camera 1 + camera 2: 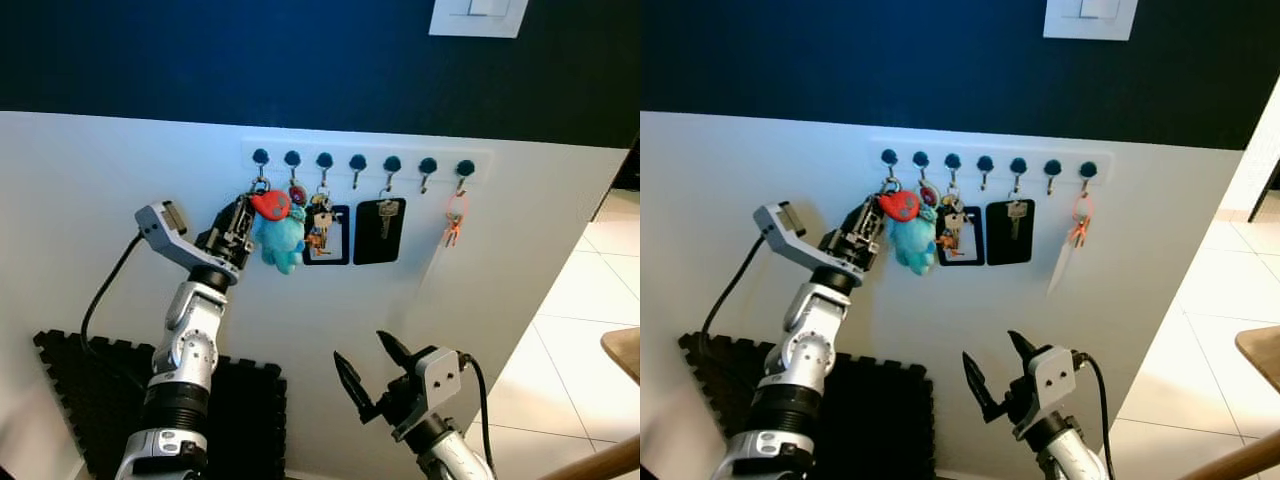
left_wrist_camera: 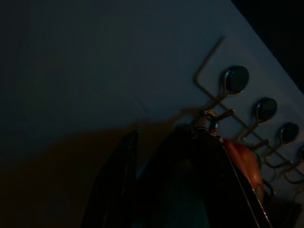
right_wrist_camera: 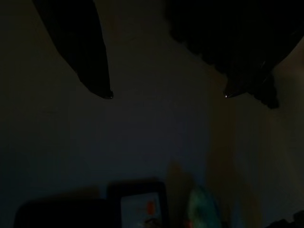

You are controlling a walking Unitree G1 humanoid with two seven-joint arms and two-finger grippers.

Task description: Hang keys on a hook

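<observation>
A white wall panel sits below a dark blue wall, and near its top edge runs a white hook rail with seven dark-knobbed hooks in a row.

The left arm reaches up to the left end of the rail. Its left claw is at the bunch of keys, which carries a red tag. The key ring sits right at the first hook, the one nearest the rail's left end. In the left wrist view the ring appears to lie against that hook's wire, but the picture is too dark to say whether it is fully looped on. I cannot tell whether the claw is pinching the keys or has let go.

Judging by this, the task is at its last step: the keys are at the hook, and what remains is to confirm they hang on their own and draw the arm away.

Other hooks along the rail already hold things: a blue plush toy, a second bunch of keys with a black-framed tag, a single key on a black tag, and a small orange key fob near the right end. There are no containers here.

The right claw waits low, below the rail's middle, with its fingers spread and empty.
</observation>
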